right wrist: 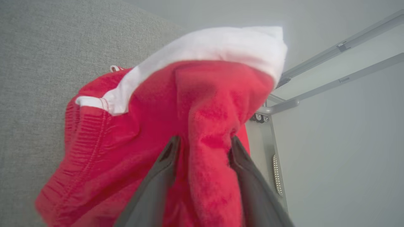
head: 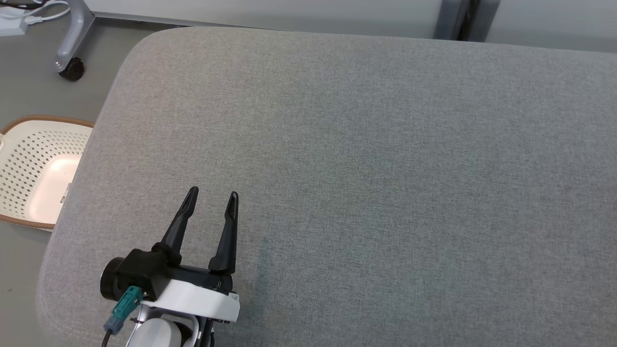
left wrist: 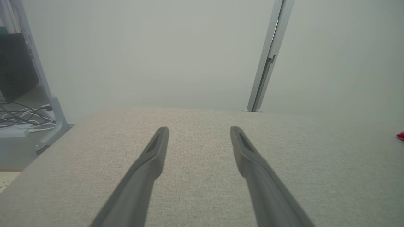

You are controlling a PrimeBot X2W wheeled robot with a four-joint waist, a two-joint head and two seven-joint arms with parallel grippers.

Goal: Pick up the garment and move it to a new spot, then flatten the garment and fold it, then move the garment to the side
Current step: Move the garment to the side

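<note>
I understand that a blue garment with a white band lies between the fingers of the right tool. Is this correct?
Not quite: the garment is red, not blue. The right wrist view shows it, red with a white band, between the fingers of the right tool.

- We see a grey fabric surface (head: 385, 144) with a rounded far-left corner.
- On the floor to its left sits a white perforated basket (head: 29, 126) with a brown rim.
- At the far left we see a black castor (head: 72, 69) under a grey frame leg, with white cables (left wrist: 22, 119) nearby.
</note>
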